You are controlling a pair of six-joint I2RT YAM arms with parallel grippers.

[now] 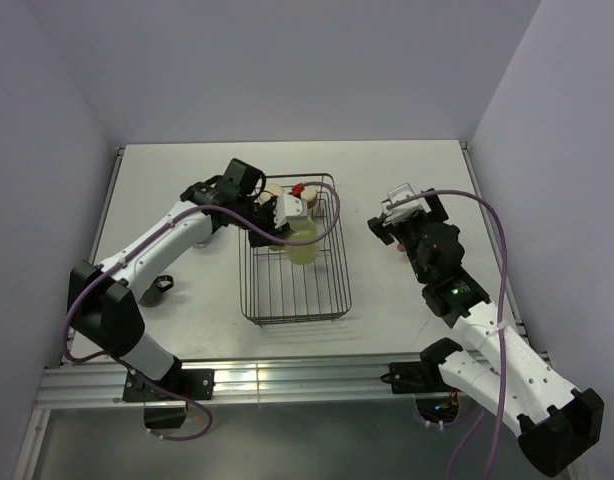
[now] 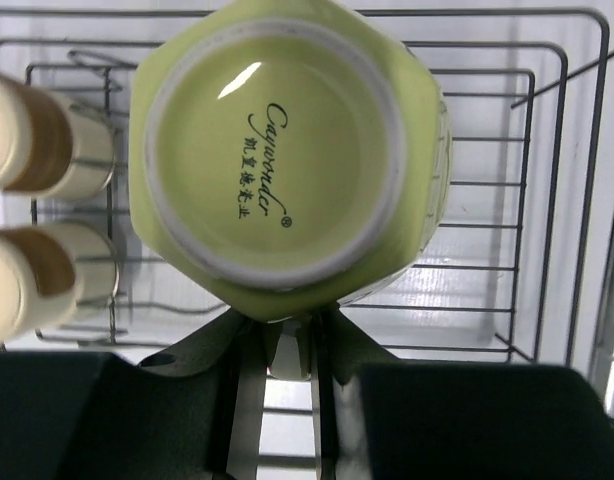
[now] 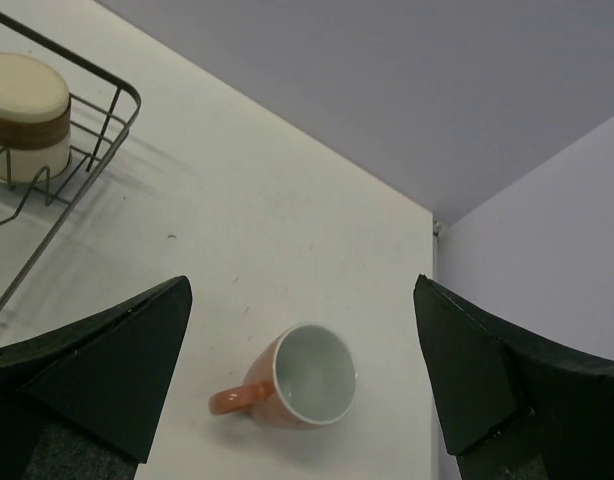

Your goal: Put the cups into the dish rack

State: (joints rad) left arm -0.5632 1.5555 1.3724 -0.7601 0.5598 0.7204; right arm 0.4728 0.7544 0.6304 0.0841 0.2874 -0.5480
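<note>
Loading in progress, seen from above and from both wrists. Two tan tumblers stand base-up at the far end of the dish rack, just beside each other. The left gripper reaches over the rack with its jaws drawn narrow on the near side of the pale yellow mug. The mug is turned mouth-down, its printed base facing the wrist camera. The exact contact is hidden under the mug's body, and whether the mug already rests on the wires cannot be told. It sits inside the rack's outline, beside the tumblers. The salmon-pink mug stands mouth-up on the white table, outside the rack and well apart from its corner, with its handle towards the rack side. The right gripper hangs above this mug with its fingers spread wide, one on each side, touching nothing. By this reading, two cups are loaded, a third is being set in, and a fourth awaits pickup. A dark cup can also be made out on the table left of the rack.
</note>
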